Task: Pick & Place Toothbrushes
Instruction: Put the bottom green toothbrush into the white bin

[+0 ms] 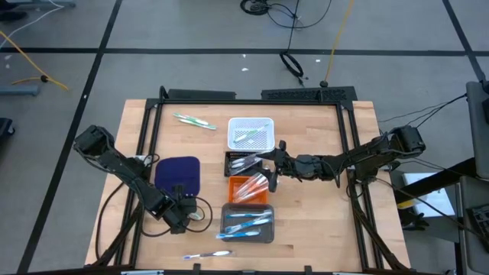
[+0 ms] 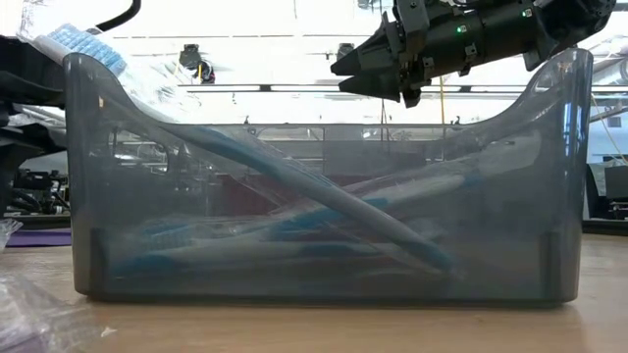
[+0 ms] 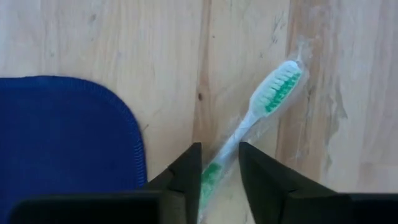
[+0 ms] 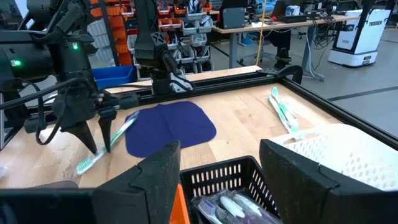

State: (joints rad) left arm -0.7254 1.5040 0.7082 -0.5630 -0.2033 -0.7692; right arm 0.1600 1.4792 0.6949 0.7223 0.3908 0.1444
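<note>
**Left gripper closes around green toothbrush beside blue mat**

A white-handled toothbrush with green bristles and a green grip (image 3: 261, 106) sits between the two dark fingers (image 3: 186, 177) of the left gripper (image 3: 219, 163), its handle down in the narrow gap and its brush head pointing away from the wrist, out over the pale wooden table (image 3: 93, 37). The long axis runs slanted rather than square to the fingers. The fingers stand close on either side of the handle, but whether they actually press it cannot be told. From the right wrist camera the same toothbrush (image 4: 102, 152) slopes down, head resting on the wood, with the left gripper (image 4: 96, 140) standing over its middle. The rounded dark blue cloth mat (image 1: 178, 173) lies just beside it, on the side toward the table's far edge.

The right gripper (image 1: 271, 162) hovers over the row of trays at mid-table, fingers partly open with nothing between them, above a black slotted basket (image 4: 224, 180) of wrapped brushes. Next to it stand a white mesh basket (image 1: 250, 133), an orange tray (image 1: 250, 187) and a smoky clear plastic bin (image 2: 324, 196) with blue-accented toothbrushes crossed inside. Two green toothbrushes (image 1: 194, 121) lie loose near the far-left corner, and one blue-tinted brush (image 1: 206, 254) rests by the near edge.
</note>
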